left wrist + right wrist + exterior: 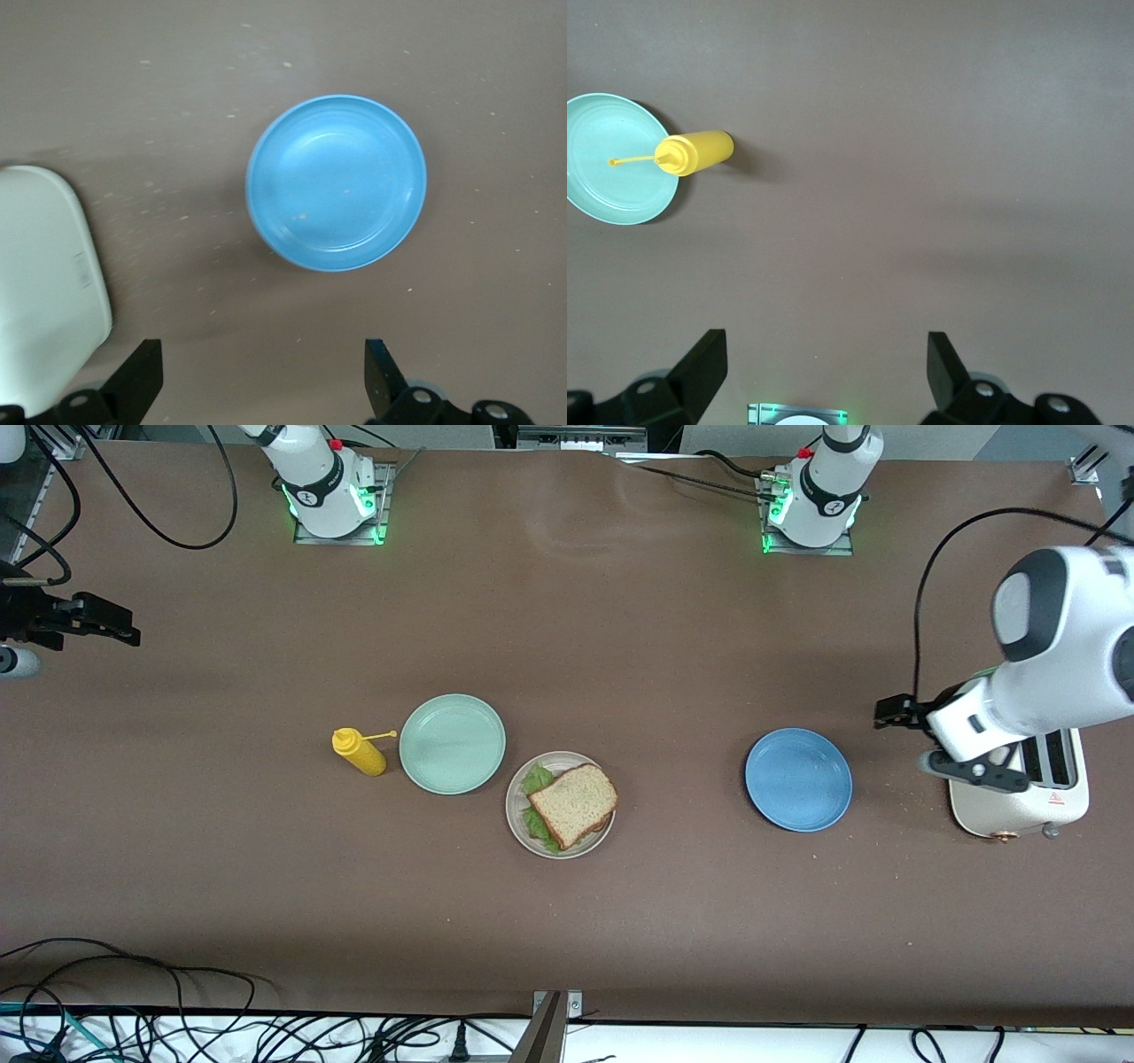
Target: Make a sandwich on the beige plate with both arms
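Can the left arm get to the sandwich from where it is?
Probably yes: the left gripper is open and holds nothing, up over the toaster. Only the blue plate lies between it and the sandwich.

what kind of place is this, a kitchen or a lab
Probably a robotics lab set up as a mock kitchen: two arm bases bolted to a bare brown table, loose cables along its edge, and only props on it, a toaster, plates and a sandwich.

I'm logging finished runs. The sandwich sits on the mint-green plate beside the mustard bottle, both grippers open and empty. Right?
Not quite. The sandwich sits on the beige plate, as the front view shows; the mint-green plate beside the mustard bottle is bare. The left gripper and right gripper are open and empty.
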{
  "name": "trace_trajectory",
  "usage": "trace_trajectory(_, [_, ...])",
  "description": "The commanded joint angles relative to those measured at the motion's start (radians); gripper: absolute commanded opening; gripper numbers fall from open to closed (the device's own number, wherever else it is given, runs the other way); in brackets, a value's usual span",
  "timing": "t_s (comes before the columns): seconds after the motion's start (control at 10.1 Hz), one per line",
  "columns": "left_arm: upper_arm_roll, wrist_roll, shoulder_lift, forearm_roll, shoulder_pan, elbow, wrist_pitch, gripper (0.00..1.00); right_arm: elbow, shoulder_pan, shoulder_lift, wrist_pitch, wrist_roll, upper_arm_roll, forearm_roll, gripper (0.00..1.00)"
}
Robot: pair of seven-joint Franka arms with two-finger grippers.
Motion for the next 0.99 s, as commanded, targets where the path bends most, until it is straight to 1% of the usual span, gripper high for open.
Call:
trace_trajectory(0.0, [-0.012, -0.034, -0.066, 0.055, 0.039, 0.023, -0.092, 1.00, 0.013, -0.008, -0.004, -0.016, 0.000, 0.004, 0.013, 1.00])
trace_trajectory(0.1, [-0.013, -0.049, -0.072, 0.084, 0.039, 0.067, -0.159, 1.00, 0.016, -0.008, -0.006, -0.018, 0.000, 0.005, 0.006, 1.00])
trace_trajectory(0.2, [-0.015, -0.099, -0.077, 0.088, 0.037, 0.105, -0.216, 1.00, 0.015, -0.009, -0.006, -0.021, -0.001, 0.004, 0.013, 1.00])
trace_trajectory(0.3, [-0.016, -0.142, -0.092, 0.088, 0.031, 0.126, -0.259, 1.00, 0.016, -0.009, -0.007, -0.036, -0.020, 0.004, 0.013, 1.00])
trace_trajectory(0.5, [-0.018, -0.152, -0.113, 0.083, 0.026, 0.133, -0.309, 1.00, 0.021, -0.009, -0.001, -0.020, -0.087, 0.004, 0.006, 1.00])
trace_trajectory(0.69, [-0.022, -0.152, -0.120, 0.072, 0.025, 0.176, -0.368, 1.00, 0.057, -0.017, 0.011, -0.032, -0.135, 0.002, 0.012, 1.00])
trace_trajectory(0.79, [-0.022, -0.153, -0.126, 0.068, 0.023, 0.198, -0.402, 1.00, 0.059, -0.023, 0.011, -0.027, -0.132, 0.002, 0.003, 1.00])
trace_trajectory(0.89, [-0.036, -0.154, -0.133, 0.072, 0.020, 0.204, -0.410, 1.00, 0.065, -0.023, 0.013, -0.020, -0.132, 0.002, -0.063, 1.00])
